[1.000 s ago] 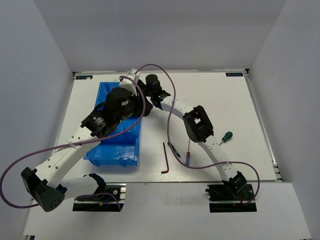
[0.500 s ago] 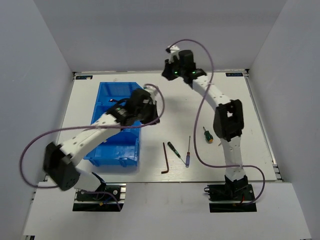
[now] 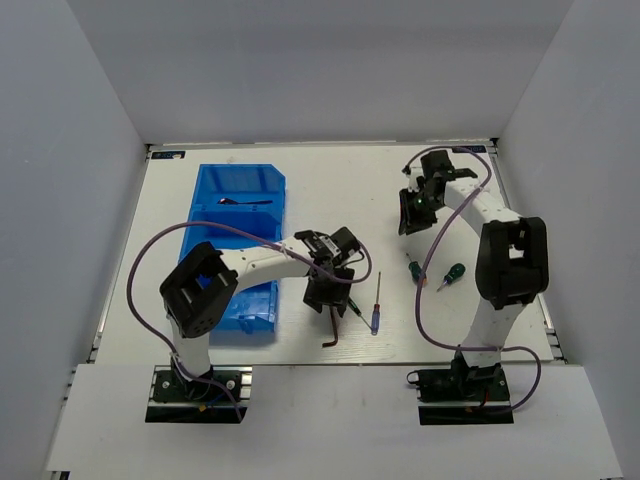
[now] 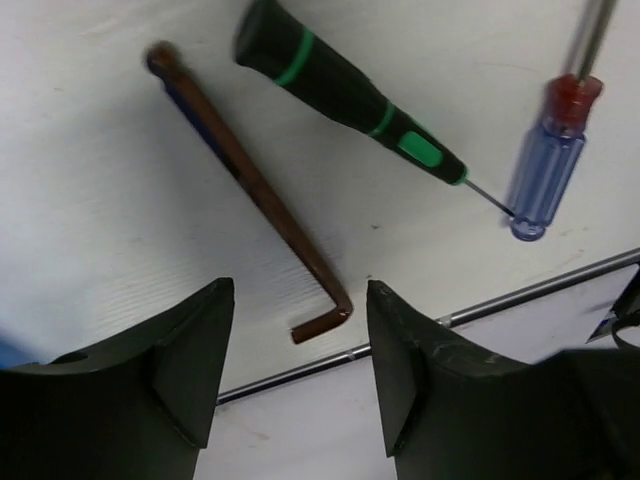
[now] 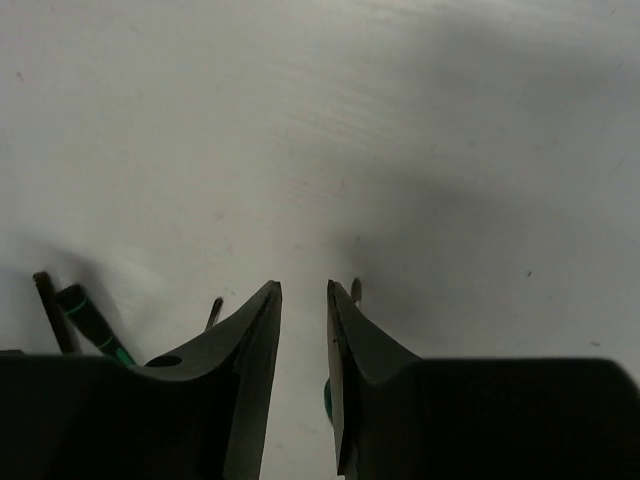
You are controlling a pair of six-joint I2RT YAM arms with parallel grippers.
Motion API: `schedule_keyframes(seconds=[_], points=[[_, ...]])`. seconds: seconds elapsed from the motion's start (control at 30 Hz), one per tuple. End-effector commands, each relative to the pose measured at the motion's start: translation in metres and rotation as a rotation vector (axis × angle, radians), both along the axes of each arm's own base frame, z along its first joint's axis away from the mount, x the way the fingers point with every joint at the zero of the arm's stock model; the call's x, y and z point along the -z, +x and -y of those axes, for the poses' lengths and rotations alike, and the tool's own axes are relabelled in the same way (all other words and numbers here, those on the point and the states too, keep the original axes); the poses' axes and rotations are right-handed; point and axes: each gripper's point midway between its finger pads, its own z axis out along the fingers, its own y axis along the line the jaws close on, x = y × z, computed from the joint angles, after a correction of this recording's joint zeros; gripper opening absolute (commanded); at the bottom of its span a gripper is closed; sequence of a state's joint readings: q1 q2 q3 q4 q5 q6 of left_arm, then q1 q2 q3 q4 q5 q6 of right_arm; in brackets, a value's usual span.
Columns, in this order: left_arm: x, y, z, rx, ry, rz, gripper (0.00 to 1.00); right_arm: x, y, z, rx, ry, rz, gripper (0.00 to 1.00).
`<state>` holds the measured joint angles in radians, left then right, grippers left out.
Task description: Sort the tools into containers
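A thin brown L-shaped hex key (image 4: 250, 183) lies just ahead of the wide, empty left gripper (image 4: 297, 290). The right gripper (image 5: 303, 287) is narrow and empty.

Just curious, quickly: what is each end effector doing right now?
Left end effector: open, holding nothing.
Right end effector: slightly open, holding nothing.

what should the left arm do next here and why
Probably lower the left gripper straight down and close on the hex key. Its jaws stand open and empty, the key's bent end lies on the table just between them, and the black-green screwdriver lies apart from the key, so a short descent should catch only the key.
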<state>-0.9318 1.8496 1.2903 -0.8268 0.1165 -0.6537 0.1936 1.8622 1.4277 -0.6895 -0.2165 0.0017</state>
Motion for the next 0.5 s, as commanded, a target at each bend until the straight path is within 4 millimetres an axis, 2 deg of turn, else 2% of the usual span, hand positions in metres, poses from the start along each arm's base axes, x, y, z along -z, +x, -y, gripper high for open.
schedule_keyframes(seconds=[0.0,0.03,0.07,0.1,0.17,0.27,0.33,0.4,0.47], points=[[-0.017,0.001,0.018,-0.041,-0.074,0.046,0.66,-0.03,-0.01,-0.01,0.016,0.081,0.046,0.31],[-0.014,-0.003,0.02,-0.058,-0.067,0.032,0.66,-0.033,-0.011,-0.009,0.021,0.088,0.052,0.3],[-0.016,0.003,0.021,-0.074,-0.063,0.057,0.66,-0.03,-0.014,-0.008,0.022,0.088,0.045,0.3],[-0.006,0.001,0.021,-0.078,-0.034,0.053,0.66,-0.031,-0.017,-0.008,0.021,0.091,0.046,0.3],[-0.003,0.004,0.016,-0.123,0.017,0.083,0.61,-0.036,-0.019,-0.009,0.023,0.105,0.057,0.3],[0.016,-0.005,0.002,-0.172,0.105,0.081,0.55,-0.045,-0.022,-0.008,0.022,0.13,0.073,0.3],[0.018,-0.004,-0.001,-0.196,0.126,0.103,0.55,-0.051,-0.023,-0.01,0.019,0.143,0.087,0.28],[0.034,-0.006,-0.01,-0.207,0.178,0.114,0.54,-0.056,-0.022,-0.006,0.033,0.151,0.105,0.28],[0.04,-0.003,-0.008,-0.221,0.179,0.121,0.54,-0.058,-0.023,-0.005,0.043,0.163,0.105,0.28]])
